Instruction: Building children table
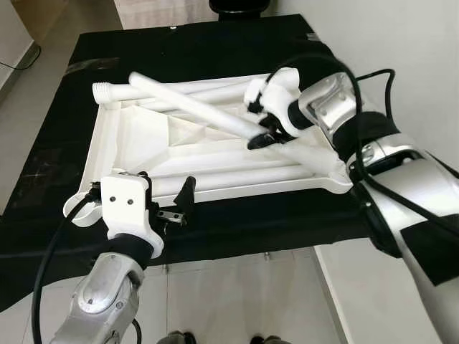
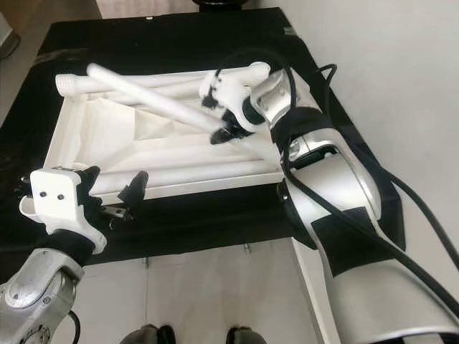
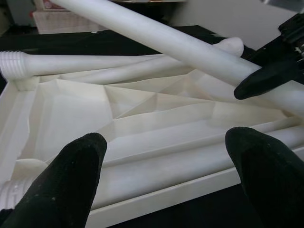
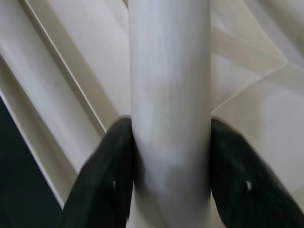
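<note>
A white children's tabletop (image 1: 136,136) lies underside up on a black cloth. My right gripper (image 1: 264,132) is shut on a white tube leg (image 1: 186,104), which is held slanting above the tabletop's ribs; in the right wrist view both fingers (image 4: 109,175) press against the leg (image 4: 168,95). Another leg with a threaded end (image 1: 107,91) lies along the far rim, and one more leg (image 1: 237,179) lies along the near rim. My left gripper (image 1: 166,188) hovers open at the tabletop's near left edge, holding nothing; its fingertips (image 3: 78,156) stand wide apart.
The black cloth (image 1: 215,50) covers the low work surface, with pale floor tiles (image 1: 237,294) in front of it. A white wall or panel (image 1: 401,43) runs along the right. Black cables (image 1: 373,75) loop over my right arm.
</note>
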{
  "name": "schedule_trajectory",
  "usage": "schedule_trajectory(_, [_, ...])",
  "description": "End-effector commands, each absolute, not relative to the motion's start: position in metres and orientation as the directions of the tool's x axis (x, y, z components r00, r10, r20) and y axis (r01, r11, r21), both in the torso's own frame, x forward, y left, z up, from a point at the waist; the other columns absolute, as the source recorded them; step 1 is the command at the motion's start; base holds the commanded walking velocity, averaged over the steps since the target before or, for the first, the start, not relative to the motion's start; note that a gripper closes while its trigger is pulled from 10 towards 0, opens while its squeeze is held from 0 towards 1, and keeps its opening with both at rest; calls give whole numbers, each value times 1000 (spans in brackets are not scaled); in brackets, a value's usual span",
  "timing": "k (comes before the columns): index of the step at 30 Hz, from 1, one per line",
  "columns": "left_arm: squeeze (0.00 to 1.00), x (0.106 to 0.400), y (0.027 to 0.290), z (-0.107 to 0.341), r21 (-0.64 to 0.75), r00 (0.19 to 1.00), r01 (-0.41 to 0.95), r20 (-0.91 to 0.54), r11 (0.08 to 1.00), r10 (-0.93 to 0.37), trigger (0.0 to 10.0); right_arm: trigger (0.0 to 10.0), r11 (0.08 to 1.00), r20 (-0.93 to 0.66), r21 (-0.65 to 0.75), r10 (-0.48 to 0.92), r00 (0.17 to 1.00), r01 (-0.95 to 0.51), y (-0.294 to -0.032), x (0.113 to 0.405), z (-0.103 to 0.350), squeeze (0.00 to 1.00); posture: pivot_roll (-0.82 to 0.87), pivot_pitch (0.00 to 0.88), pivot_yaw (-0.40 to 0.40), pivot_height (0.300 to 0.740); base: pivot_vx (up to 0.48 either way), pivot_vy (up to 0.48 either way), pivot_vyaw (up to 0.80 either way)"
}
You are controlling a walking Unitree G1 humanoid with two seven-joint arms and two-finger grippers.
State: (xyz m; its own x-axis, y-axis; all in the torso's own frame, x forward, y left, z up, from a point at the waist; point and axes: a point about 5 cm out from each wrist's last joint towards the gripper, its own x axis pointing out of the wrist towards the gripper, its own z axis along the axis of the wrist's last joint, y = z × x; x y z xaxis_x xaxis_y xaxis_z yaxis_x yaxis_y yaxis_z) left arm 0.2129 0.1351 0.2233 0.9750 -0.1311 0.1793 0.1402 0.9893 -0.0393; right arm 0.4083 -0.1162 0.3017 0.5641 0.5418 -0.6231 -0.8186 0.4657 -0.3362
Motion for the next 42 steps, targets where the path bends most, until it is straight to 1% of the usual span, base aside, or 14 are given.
schedule_trajectory(1, [0,220,139,225,-26,974,137,184,990,-130,10000,0,539,-482,-253,650,588,-803,-112,408,319,0,2,105,-27,740,0,0,0])
schedule_trajectory(2, [0,225,141,230,-36,970,137,207,990,-127,10000,0,568,-399,-187,702,590,-802,-113,408,326,0,2,99,-25,740,0,0,0])
schedule_trajectory(6, [0,227,142,233,-45,967,138,221,989,-125,10000,0,578,-347,-147,730,589,-803,-113,408,330,0,4,92,-23,740,0,0,0])
schedule_trajectory(10, [0,242,150,262,-205,932,175,349,963,-96,10000,0,622,-120,-13,776,619,-783,-109,409,336,0,16,45,-21,740,0,0,0])
schedule_trajectory(14, [0,249,158,282,-278,898,222,431,935,-85,10000,0,607,-47,30,794,606,-794,-103,409,335,0,23,31,-20,740,0,0,0])
schedule_trajectory(15, [0,254,165,298,-309,871,261,485,915,-84,10000,3333,597,-51,-10,801,596,-802,-97,408,331,0,27,22,-17,740,0,0,0])
schedule_trajectory(17, [0,254,165,298,-309,871,261,485,915,-84,10000,3333,597,-51,-10,801,596,-802,-97,408,331,0,27,22,-17,740,0,0,0])
schedule_trajectory(18, [1000,256,171,311,-326,844,295,529,898,-85,10000,10000,588,-61,-57,805,591,-807,-91,407,328,0,26,9,-11,740,0,0,0])
schedule_trajectory(25, [1000,265,188,368,-332,742,385,666,861,-75,10000,10000,545,-66,-203,821,567,-813,-70,397,320,0,32,0,10,740,0,0,0])
schedule_trajectory(33, [1000,280,194,381,-368,760,322,649,872,-7,10000,10000,421,-89,-326,878,471,-846,-52,377,315,0,32,0,25,740,0,0,0])
schedule_trajectory(34, [686,281,191,383,-358,758,335,652,872,-23,10000,10000,412,-90,-333,882,463,-848,-50,375,315,0,30,0,31,740,0,0,0])
schedule_trajectory(36, [686,281,190,385,-355,756,349,653,867,-37,10000,10000,410,-87,-337,883,462,-847,-50,373,315,0,30,0,31,740,0,0,0])
schedule_trajectory(37, [0,282,188,387,-348,754,363,655,865,-53,10000,10000,403,-84,-344,886,455,-848,-48,370,315,0,31,0,34,740,0,0,0])
schedule_trajectory(42, [0,285,185,395,-316,745,389,660,865,-94,10000,10000,367,-85,-369,901,425,-854,-44,359,315,0,28,0,44,740,0,0,0])
